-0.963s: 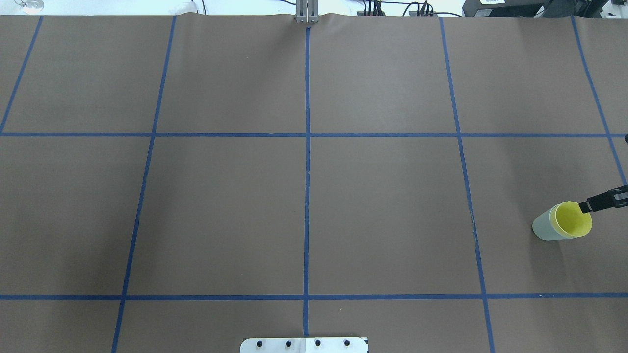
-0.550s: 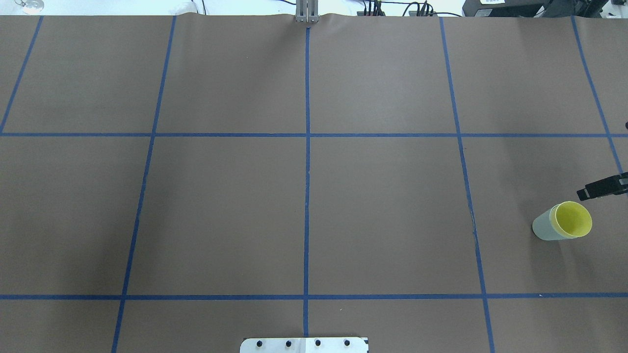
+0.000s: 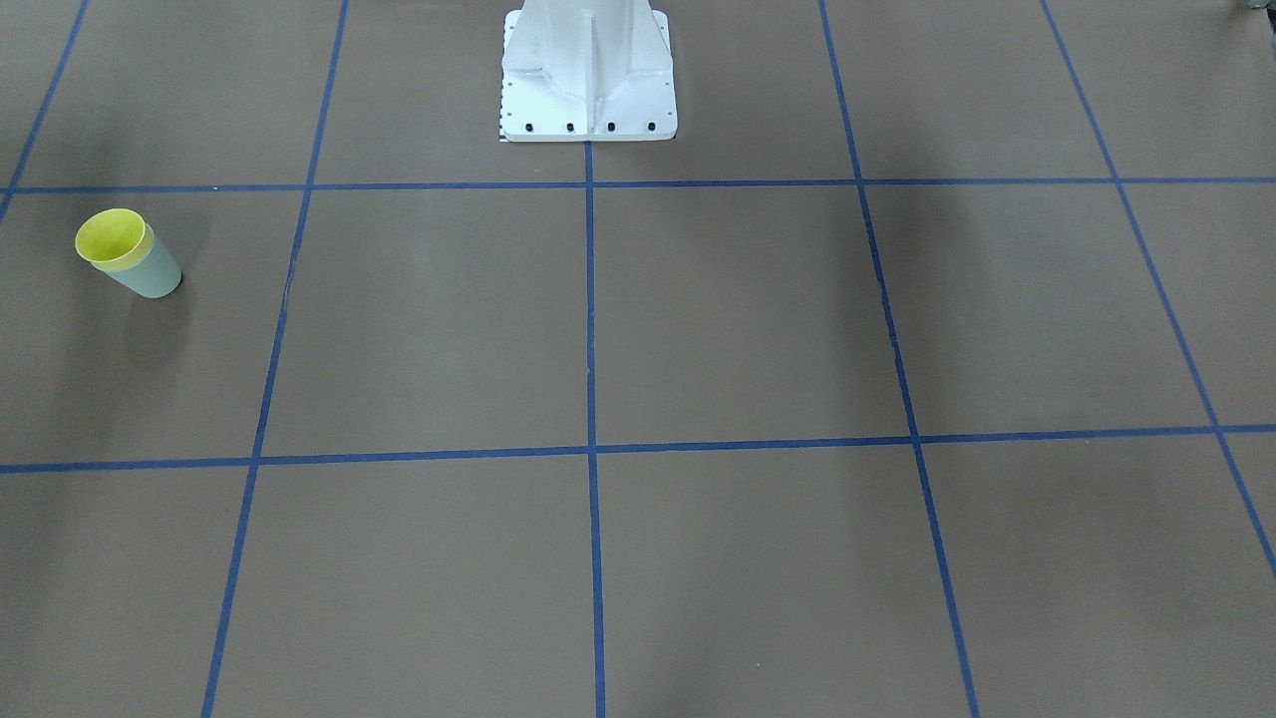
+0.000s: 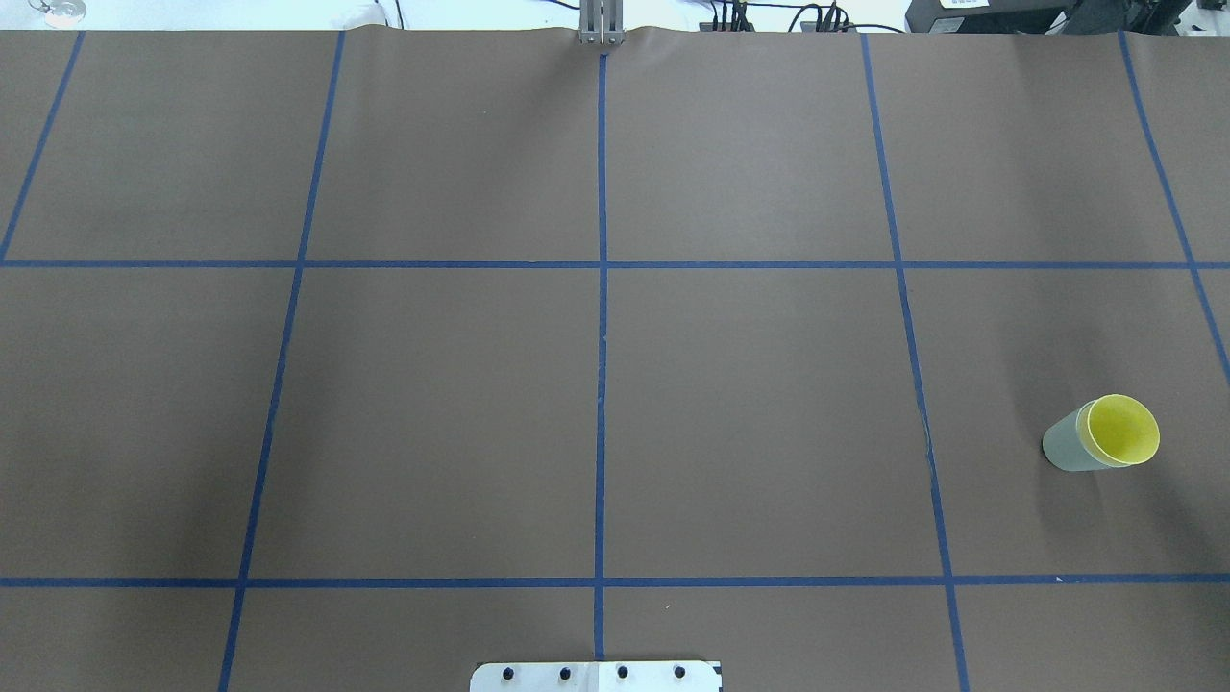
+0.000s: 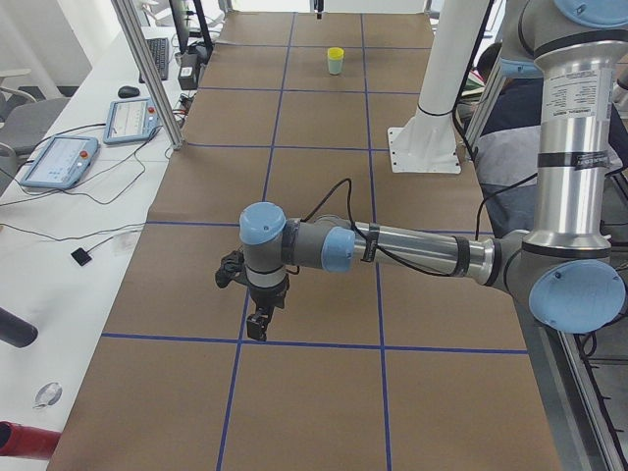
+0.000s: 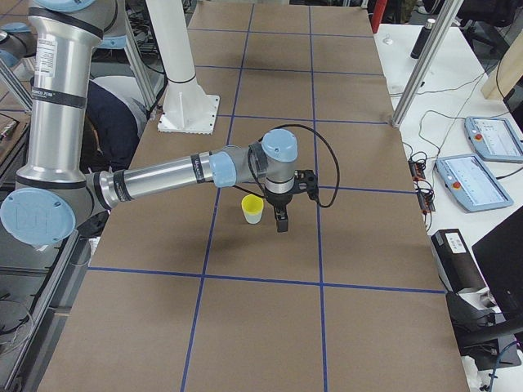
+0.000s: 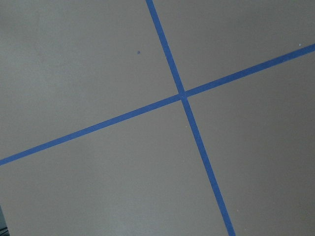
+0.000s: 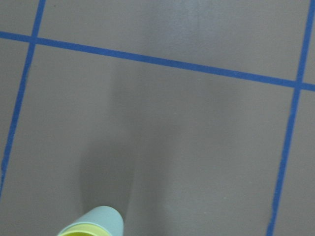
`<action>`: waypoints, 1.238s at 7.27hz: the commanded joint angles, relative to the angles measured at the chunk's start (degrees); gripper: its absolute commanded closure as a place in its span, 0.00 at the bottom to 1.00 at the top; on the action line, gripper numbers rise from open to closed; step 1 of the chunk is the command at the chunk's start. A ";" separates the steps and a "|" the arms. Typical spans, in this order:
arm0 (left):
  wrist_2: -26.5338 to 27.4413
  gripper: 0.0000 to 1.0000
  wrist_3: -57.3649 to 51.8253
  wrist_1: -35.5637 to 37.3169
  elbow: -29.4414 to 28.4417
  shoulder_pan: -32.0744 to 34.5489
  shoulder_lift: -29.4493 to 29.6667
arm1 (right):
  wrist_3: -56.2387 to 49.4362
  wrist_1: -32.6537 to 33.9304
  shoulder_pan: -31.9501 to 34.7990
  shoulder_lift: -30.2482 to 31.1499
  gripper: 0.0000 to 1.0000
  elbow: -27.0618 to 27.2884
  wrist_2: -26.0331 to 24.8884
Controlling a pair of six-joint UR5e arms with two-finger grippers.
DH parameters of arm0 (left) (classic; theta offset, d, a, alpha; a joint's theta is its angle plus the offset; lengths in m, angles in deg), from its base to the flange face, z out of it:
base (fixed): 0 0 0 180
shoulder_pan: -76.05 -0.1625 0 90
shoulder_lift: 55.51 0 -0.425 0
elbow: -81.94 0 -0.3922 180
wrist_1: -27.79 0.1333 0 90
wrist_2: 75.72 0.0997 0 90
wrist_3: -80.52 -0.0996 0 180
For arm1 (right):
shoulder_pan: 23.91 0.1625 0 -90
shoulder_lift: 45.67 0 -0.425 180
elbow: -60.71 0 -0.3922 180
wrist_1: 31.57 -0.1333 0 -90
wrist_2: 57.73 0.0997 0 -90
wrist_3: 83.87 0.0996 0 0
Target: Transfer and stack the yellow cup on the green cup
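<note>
The yellow cup (image 4: pixel 1119 430) sits nested inside the green cup (image 4: pixel 1062 450), upright at the table's right side. The stack also shows in the front-facing view, yellow cup (image 3: pixel 112 239) in green cup (image 3: pixel 150 274), and at the bottom of the right wrist view (image 8: pixel 101 219). My right gripper (image 6: pixel 282 222) hangs beside the stack, apart from it, seen only in the exterior views; I cannot tell if it is open. My left gripper (image 5: pixel 257 329) hangs high over the far left of the table, seen only in the exterior left view; I cannot tell its state.
Brown paper with a blue tape grid (image 4: pixel 602 384) covers the table. The white robot pedestal (image 3: pixel 588 70) stands at the robot's edge. Tablets (image 6: pixel 490 137) and cables lie on a bench past the far edge. An aluminium post (image 5: pixel 147 74) stands at the far edge.
The right gripper's finger, near the yellow cup's rim a second ago, moved away to the right and left the overhead view. The cups stayed put.
</note>
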 commanded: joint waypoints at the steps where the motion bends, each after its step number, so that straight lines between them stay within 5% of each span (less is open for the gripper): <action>1: -0.12 0.00 -0.07 0.14 0.07 0.05 -0.70 | -7.19 5.37 6.00 2.43 0.00 -3.41 -2.13; 6: -1.79 0.00 -0.42 12.70 7.79 2.60 -2.45 | -7.02 5.37 7.51 4.66 0.00 -5.54 -1.96; 9: -5.45 0.00 -2.10 6.09 6.15 4.97 -9.47 | -7.02 5.37 7.51 4.66 0.00 -5.46 -1.87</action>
